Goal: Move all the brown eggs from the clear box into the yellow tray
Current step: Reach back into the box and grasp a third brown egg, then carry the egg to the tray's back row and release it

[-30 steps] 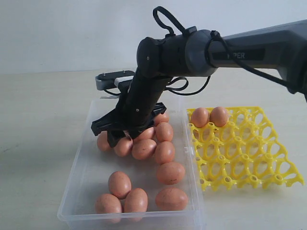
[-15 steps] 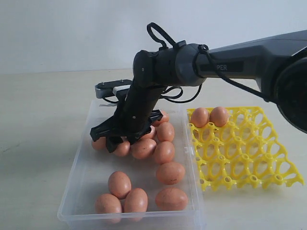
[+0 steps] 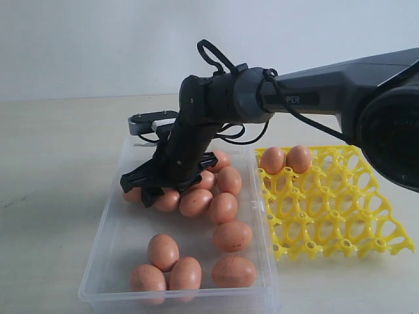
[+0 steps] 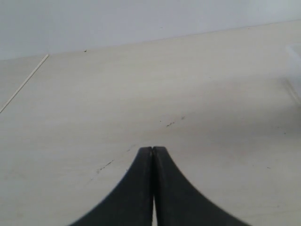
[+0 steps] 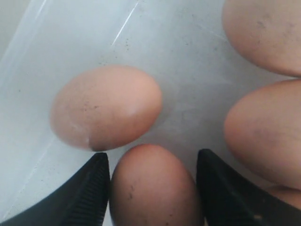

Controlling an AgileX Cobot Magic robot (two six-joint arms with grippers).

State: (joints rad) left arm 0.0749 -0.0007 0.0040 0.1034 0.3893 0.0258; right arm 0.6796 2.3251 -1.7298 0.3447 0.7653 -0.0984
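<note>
The clear box [image 3: 114,242] holds several brown eggs [image 3: 222,208], a cluster at its far end and a few near the front [image 3: 163,252]. My right gripper [image 3: 154,190] is down in the far-left part of that cluster. In the right wrist view the gripper [image 5: 153,162] is open and straddles one brown egg [image 5: 153,188]; one finger touches it and the other stands a little off. Another egg [image 5: 106,107] lies just beyond. The yellow tray [image 3: 340,216] carries two eggs [image 3: 273,160] in its far-left cups. My left gripper [image 4: 153,149] is shut over the bare table.
The tray sits right beside the box's right wall. Eggs [image 5: 268,127] crowd close to one side of the right gripper's fingers. The right arm [image 3: 314,91] stretches from the right, above the tray. The box's left wall [image 5: 28,56] is near the gripper.
The right gripper has sunk lower and shifted slightly left into the far egg cluster. Some eggs around it have shifted slightly; the tray has not moved.
</note>
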